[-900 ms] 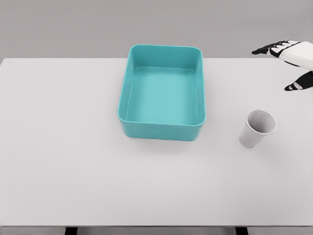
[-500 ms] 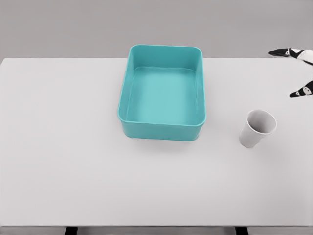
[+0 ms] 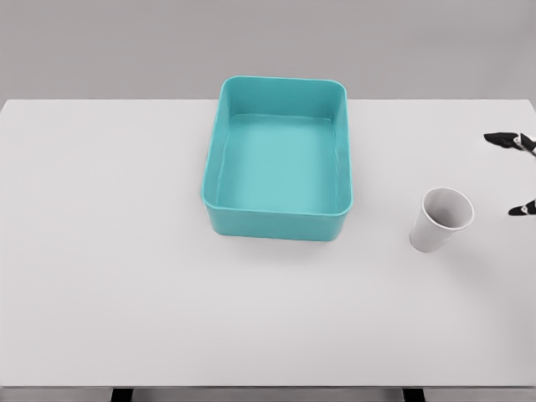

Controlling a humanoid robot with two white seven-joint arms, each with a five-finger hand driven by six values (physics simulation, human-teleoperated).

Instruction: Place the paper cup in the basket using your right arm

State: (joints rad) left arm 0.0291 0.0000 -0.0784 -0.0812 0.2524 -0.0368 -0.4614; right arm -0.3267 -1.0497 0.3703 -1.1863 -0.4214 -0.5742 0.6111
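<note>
Right hand (image 3: 519,174) barely in view at right edge, two black fingertips (image 3: 501,138) spread wide apart, holding nothing. Paper cup (image 3: 440,219) upright on white table (image 3: 100,251), right of teal basket (image 3: 279,157), near the hand, not touching.

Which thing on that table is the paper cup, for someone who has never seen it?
Start at the big teal basket near the middle of the white table, then look to its right, toward the table's right edge. There the paper cup stands alone, apart from the basket. It is small, white and round with an open mouth, while the basket is large, teal and rectangular.
</note>
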